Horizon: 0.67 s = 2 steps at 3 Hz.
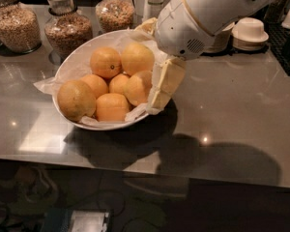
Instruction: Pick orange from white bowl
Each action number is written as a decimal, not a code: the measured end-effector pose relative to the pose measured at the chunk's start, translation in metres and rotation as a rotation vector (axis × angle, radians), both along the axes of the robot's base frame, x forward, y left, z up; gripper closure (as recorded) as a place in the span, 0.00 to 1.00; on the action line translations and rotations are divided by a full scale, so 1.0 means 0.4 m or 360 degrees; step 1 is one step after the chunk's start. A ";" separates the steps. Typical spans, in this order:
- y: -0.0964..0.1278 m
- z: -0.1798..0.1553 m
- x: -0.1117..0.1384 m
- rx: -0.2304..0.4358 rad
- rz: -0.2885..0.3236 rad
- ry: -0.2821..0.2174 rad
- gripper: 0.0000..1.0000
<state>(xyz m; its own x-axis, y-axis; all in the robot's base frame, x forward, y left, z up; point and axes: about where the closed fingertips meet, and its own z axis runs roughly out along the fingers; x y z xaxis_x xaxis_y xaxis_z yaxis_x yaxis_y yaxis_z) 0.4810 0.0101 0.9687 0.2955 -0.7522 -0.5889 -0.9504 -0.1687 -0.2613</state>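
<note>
The white bowl [72, 57], wide and lined with crinkled white paper, stands on the grey counter left of centre and holds several oranges. The orange [76, 99], the largest and a dull yellowish-tan, lies at the bowl's front left. My gripper [159, 93], cream-coloured under the white arm, hangs at the bowl's right rim. It is next to a smaller orange [138, 87] and well to the right of the large one. It holds nothing that I can see.
Three glass jars of grains [66, 29] stand behind the bowl at the back left. Small stacked white bowls [250, 32] sit at the back right beside a dark mat [287, 47]. The counter's front edge [135, 164] runs below the bowl.
</note>
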 end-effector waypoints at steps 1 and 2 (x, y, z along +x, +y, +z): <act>0.001 0.000 0.000 0.0001 0.0001 0.0000 0.00; 0.056 0.008 -0.011 0.0095 0.0100 -0.0041 0.00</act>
<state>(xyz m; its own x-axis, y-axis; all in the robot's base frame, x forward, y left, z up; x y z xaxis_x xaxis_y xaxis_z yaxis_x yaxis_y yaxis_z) 0.4767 0.0325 0.9720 0.3566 -0.6958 -0.6235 -0.9312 -0.2111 -0.2971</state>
